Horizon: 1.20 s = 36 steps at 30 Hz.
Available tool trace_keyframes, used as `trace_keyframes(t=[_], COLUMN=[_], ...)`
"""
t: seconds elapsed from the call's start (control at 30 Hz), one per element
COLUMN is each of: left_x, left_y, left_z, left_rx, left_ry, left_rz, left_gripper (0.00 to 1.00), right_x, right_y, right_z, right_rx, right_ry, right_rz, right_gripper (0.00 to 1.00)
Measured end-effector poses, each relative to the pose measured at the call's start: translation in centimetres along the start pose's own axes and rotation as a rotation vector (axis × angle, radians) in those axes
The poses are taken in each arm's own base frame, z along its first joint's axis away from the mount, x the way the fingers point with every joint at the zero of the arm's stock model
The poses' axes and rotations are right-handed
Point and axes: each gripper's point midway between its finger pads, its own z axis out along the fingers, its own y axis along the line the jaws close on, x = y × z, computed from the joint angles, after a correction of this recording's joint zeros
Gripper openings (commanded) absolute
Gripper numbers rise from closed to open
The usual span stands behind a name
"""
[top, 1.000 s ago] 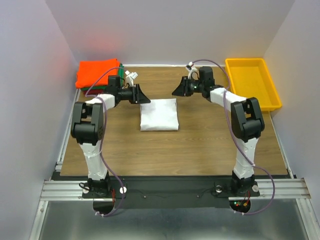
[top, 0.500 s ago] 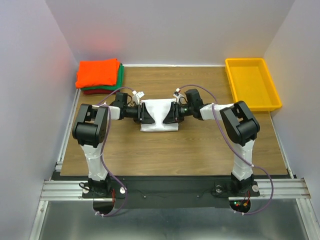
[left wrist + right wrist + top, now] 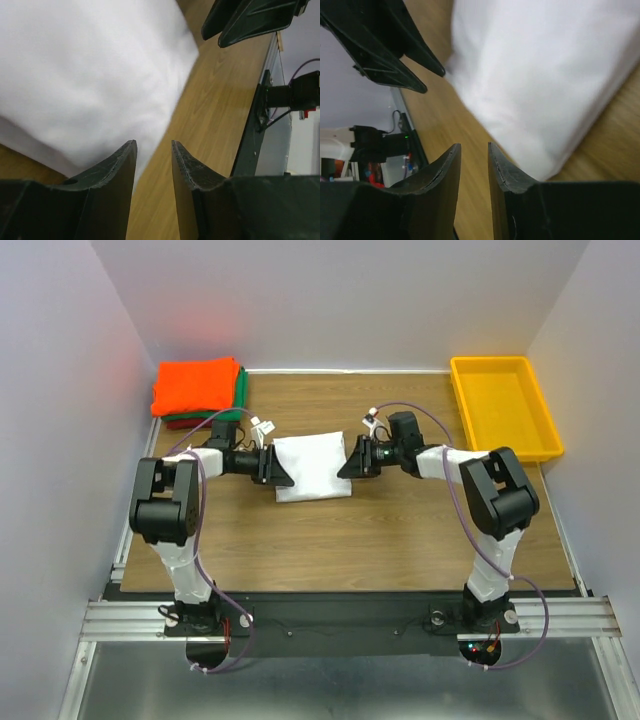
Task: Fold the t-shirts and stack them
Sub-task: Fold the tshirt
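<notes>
The white t-shirt lies folded in a rectangle at the middle of the table, slightly skewed. My left gripper is low at its left edge and my right gripper is low at its right edge. In the left wrist view the jaws stand a narrow gap apart with the shirt's edge and wood seen between them, and the white shirt lies just ahead. The right wrist view shows a narrow empty gap beside the shirt. The folded orange shirt tops a stack with green and dark red ones at the back left.
A yellow plastic tray stands at the back right corner. White walls close the table on three sides. The opposite gripper shows in each wrist view: the right one and the left one.
Both grippers came down from the far side of the table to the shirt's left and right edges. They then moved a little apart, and the shirt turned slightly.
</notes>
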Motion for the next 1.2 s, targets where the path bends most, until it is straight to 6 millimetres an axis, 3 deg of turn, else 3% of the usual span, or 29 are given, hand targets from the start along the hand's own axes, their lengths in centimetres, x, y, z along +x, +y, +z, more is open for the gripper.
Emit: trace_keyframes(t=[0.17, 0.27, 0.37, 0.47, 0.53, 0.6, 0.77, 0.9, 1.03, 1.1, 1.2], left_x=[-0.5, 0.3, 2.2, 3.8, 4.7, 4.9, 5.2, 6.1, 5.8, 5.3, 3.5], left_y=[-6.3, -8.3, -6.9, -3.4, -0.9, 0.0, 0.5, -0.6, -3.6, -4.9, -5.9], left_z=[-0.4, 0.6, 1.7, 2.3, 2.1, 1.3, -0.1, -1.1, -2.3, -2.6, -2.6], left_rx=[0.089, 0.151, 0.159, 0.117, 0.087, 0.13, 0.153, 0.196, 0.306, 0.344, 0.373], left_ry=[-0.002, 0.02, 0.057, 0.078, 0.077, 0.06, 0.049, 0.108, 0.122, 0.117, 0.106], left_rz=[0.15, 0.175, 0.102, -0.033, -0.125, -0.225, -0.23, -0.088, 0.019, 0.041, 0.075], left_gripper=[0.45, 0.44, 0.44, 0.44, 0.44, 0.44, 0.44, 0.38, 0.38, 0.38, 0.41], right_x=[-0.3, 0.8, 2.2, 3.5, 4.1, 4.5, 4.7, 5.2, 2.8, -0.3, -3.9], right_y=[6.3, 7.3, 5.5, 2.1, 0.4, -1.1, -2.1, -0.4, 3.8, 6.4, 8.4], right_z=[-0.5, 0.7, 2.1, 3.3, 3.4, 3.2, 2.4, 1.2, -0.3, -0.7, -0.5], right_rx=[-0.109, -0.144, -0.129, -0.078, -0.05, -0.031, -0.022, -0.05, -0.119, -0.16, -0.182], right_ry=[-0.012, 0.02, 0.062, 0.09, 0.099, 0.102, 0.093, 0.104, 0.065, 0.011, -0.055], right_rz=[-0.091, -0.099, -0.053, 0.011, 0.046, 0.082, 0.104, 0.098, 0.014, -0.074, -0.163], right_gripper=[0.34, 0.34, 0.33, 0.33, 0.32, 0.31, 0.31, 0.32, 0.33, 0.33, 0.33])
